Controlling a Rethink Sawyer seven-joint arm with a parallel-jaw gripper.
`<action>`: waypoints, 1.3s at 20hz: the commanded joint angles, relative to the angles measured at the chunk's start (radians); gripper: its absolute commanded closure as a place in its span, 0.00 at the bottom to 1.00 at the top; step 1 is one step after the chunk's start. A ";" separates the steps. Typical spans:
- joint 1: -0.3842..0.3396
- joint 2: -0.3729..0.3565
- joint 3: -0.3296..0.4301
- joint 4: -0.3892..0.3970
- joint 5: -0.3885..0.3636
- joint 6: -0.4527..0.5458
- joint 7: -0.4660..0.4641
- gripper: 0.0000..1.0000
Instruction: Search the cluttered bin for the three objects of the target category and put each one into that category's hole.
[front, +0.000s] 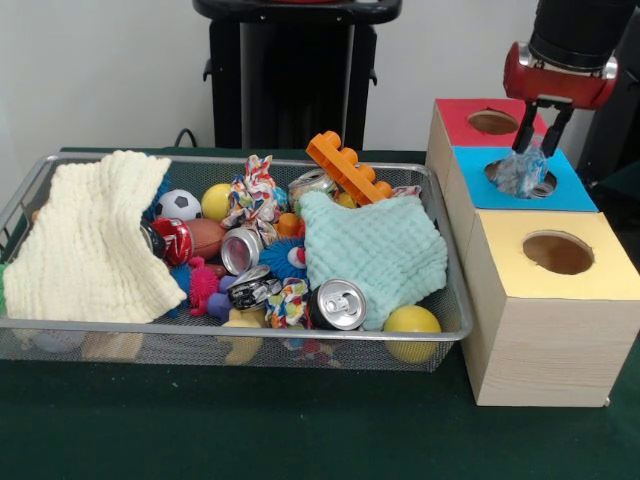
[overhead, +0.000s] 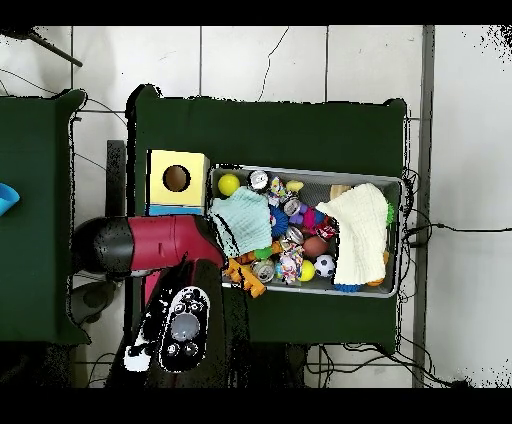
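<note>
My gripper (front: 540, 135) hangs over the blue-topped box (front: 570, 190) at the right of the front view. It is shut on a clear wrinkly plastic bottle (front: 522, 172), whose lower end sits in the box's round hole (front: 545, 186). The wire mesh bin (front: 240, 335) stands left of the boxes, full of clutter. No other clear bottle shows in the bin; cloths hide part of its contents. In the overhead view my red arm (overhead: 150, 243) covers the blue box and the gripper.
A red-topped box (front: 470, 115) stands behind the blue one and a yellow-topped box (front: 550, 300) (overhead: 177, 180) in front. The bin holds a cream cloth (front: 90, 240), a mint cloth (front: 375, 250), silver cans (front: 340, 303), yellow balls (front: 411, 322), an orange block (front: 345, 165) and small toys.
</note>
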 joint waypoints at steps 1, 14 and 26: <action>-0.048 0.063 0.038 0.079 0.008 -0.102 0.151 1.00; -0.069 0.093 0.048 0.058 -0.004 -0.132 0.126 1.00; -0.048 0.063 0.036 0.081 -0.020 -0.143 0.128 1.00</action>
